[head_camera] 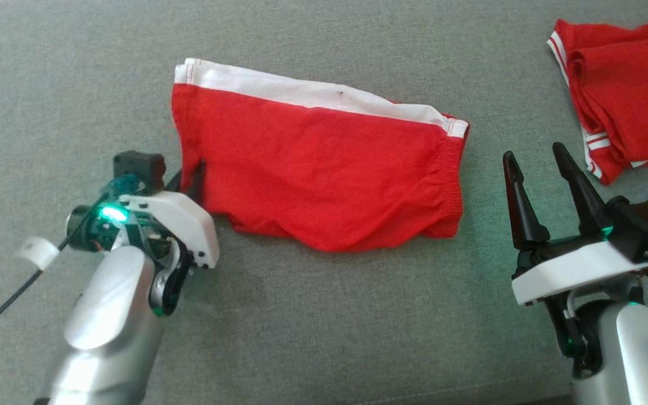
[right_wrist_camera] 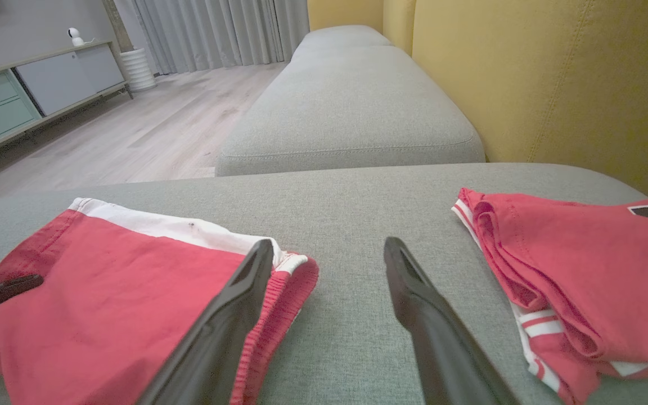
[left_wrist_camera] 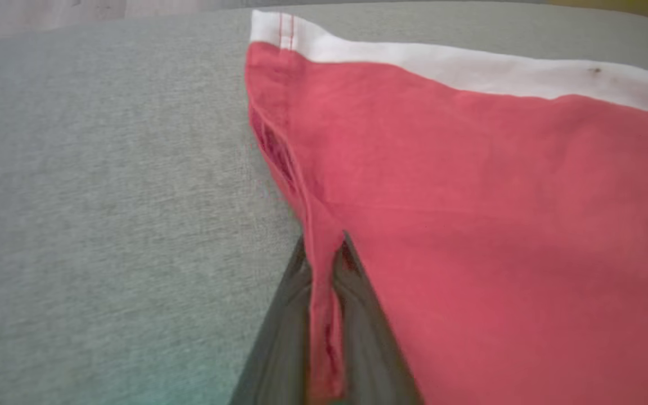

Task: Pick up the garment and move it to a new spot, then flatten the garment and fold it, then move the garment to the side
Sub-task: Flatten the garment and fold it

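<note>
— Where the garment (head_camera: pixel 324 169) rests on the sofa, what is it like?
— You have soft red shorts, white-banded, lying flat on a woven grey sofa cushion (head_camera: pixel 329 315). Your left gripper (head_camera: pixel 196 171) has its jaws pinching the left hem; your right gripper (head_camera: pixel 532 163) has its jaws wide, near the right edge.

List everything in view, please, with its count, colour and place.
Shorts: one, red with white band, middle of nearest cushion.
Folded garment: one, red with white stripes, same cushion's far right.
Seat cushions: at least two, grey, nearest under both garments.
Backrest: one, yellow, behind the cushions.
Sideboard: one, pale grey, across the wooden floor.
Curtains: one set, grey, far wall.
Left fingers: two, dark, shut on the shorts' left edge.
Right fingers: two, dark, open, right of the shorts.
</note>
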Tool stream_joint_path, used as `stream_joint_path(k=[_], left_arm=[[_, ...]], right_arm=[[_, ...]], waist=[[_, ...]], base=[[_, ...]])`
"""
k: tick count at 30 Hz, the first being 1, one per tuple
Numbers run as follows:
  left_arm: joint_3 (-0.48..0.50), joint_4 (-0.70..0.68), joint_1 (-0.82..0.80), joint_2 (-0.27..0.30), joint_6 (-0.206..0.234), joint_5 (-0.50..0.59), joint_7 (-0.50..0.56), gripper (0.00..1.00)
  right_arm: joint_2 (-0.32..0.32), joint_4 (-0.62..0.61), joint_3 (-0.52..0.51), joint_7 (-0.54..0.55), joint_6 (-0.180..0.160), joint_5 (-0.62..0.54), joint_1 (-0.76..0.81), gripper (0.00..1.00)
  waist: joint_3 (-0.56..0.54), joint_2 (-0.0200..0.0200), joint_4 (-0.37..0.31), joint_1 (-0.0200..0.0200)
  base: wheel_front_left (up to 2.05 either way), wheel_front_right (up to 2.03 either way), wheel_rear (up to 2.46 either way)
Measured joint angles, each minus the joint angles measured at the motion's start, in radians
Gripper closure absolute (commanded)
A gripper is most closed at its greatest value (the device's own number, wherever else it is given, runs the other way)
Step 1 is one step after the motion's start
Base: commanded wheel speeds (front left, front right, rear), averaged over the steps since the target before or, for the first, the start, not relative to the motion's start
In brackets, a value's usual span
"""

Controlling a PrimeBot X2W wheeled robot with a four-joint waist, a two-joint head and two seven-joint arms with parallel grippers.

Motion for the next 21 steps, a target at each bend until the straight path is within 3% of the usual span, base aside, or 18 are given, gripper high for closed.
stream_joint_path(k=[9,21], left_arm=[[-0.018,-0.092,0.115,0.000,0.012,-0.001,-0.003,1.00],[-0.011,-0.229,0.348,-0.039,0.093,-0.052,-0.072,1.00]], right_arm=[[0.001,0.013,-0.041,0.006,0.000,-0.001,0.020,0.00],[0.002,0.014,-0.085,0.078,0.000,-0.017,0.061,0.00]], waist=[[-0.065,0.0000,0.042,-0.0001],[-0.150,0.0000,0.139,-0.0003]], base=[[0.00,0.00,0.00],[0.00,0.00,0.00]])
